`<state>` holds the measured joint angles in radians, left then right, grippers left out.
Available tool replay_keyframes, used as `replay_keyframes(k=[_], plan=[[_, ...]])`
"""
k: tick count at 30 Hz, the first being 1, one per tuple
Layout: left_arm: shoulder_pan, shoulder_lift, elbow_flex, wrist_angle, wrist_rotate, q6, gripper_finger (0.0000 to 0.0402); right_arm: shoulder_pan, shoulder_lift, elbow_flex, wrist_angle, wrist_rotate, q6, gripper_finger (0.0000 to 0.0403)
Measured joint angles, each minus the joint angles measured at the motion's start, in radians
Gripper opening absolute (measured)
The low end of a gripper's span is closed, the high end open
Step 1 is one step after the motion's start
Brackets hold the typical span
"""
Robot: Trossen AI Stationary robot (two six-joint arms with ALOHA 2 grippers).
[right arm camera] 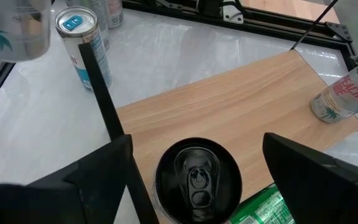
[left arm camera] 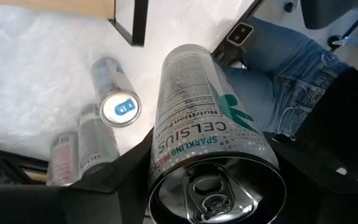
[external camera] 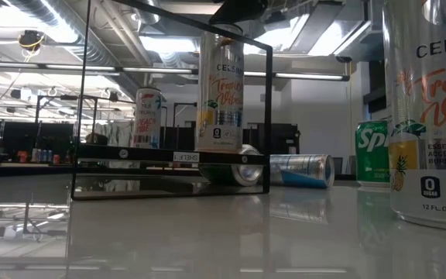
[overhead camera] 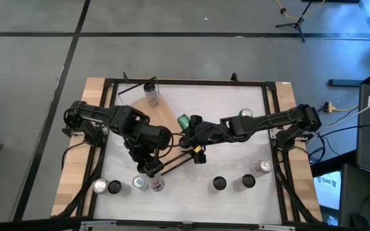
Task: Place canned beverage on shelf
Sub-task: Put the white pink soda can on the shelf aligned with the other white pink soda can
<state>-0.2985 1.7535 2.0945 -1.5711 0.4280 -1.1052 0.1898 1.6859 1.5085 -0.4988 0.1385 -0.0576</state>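
I've got the L hand [overhead camera: 148, 171] clamped on a Celsius can [left arm camera: 213, 162] near the table [overhead camera: 236, 154] front edge. R hand [right arm camera: 194, 180] spread wide above a black can [right arm camera: 197, 174] on the shelf [right arm camera: 241, 106], w/ a green can [right arm camera: 263, 208] beside it.

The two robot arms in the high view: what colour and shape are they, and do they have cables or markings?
Both the left arm and the right arm are black, built of rounded jointed segments. The right gripper carries a small yellow mark. Dark cables run from each arm's base. Their fingers are flat, black and angular.
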Motion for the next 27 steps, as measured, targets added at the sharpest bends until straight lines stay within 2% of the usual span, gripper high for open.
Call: replay_keyframes(k=[7,16,20,23,27], plan=[[-0.050,0.000,0.000,0.000,0.029,-0.134,0.0244,0.000,0.000,0.000,0.000,0.000,0.000,0.0353],[-0.077,-0.012,-0.001,0.001,-0.080,-0.132,0.0244,0.000,0.000,0.000,0.000,0.000,0.000,0.0353],[-0.075,-0.060,-0.002,-0.001,-0.147,-0.121,0.0244,0.000,0.000,0.000,0.000,0.000,0.000,0.0353],[-0.075,-0.101,-0.016,0.002,-0.158,-0.168,0.0244,0.000,0.000,0.000,0.000,0.000,0.000,0.0353],[-0.078,-0.176,-0.104,0.002,-0.161,-0.228,0.0243,0.000,0.000,0.000,-0.001,0.000,0.000,0.0353]])
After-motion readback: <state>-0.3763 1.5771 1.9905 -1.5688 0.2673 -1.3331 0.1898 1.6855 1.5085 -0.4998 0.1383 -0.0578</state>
